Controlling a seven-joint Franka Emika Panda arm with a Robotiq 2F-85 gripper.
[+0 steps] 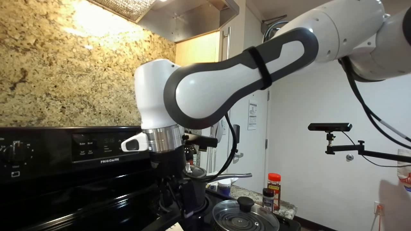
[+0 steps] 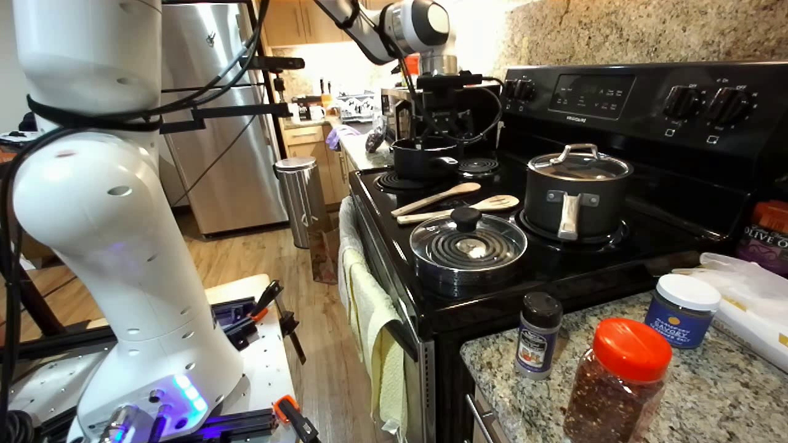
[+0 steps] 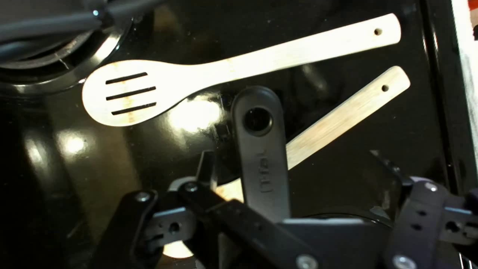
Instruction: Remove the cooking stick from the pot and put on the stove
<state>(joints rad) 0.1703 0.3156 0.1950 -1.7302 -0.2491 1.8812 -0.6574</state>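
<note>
No cooking stick shows in the pot; its inside is mostly hidden. Two wooden utensils lie on the black stove top: a slotted spoon (image 3: 123, 93) and another spoon (image 3: 343, 116), partly hidden by the pot handle and gripper. In an exterior view the slotted spoon (image 2: 492, 203) and the other spoon (image 2: 437, 199) lie side by side. The small black pot (image 2: 415, 161) stands beyond them on a burner. Its handle (image 3: 261, 160) points toward the spoons. My gripper (image 3: 290, 153) is open and empty, its fingers spread wide near the handle. It hangs over the pot (image 2: 434, 132).
A large lidded pot (image 2: 575, 206) with a metal handle stands on the rear burner. A pan with a glass lid (image 2: 468, 249) stands at the stove's front corner. Spice jars (image 2: 615, 394) stand on the granite counter (image 2: 511, 394). The stove's control panel (image 2: 591, 98) rises behind.
</note>
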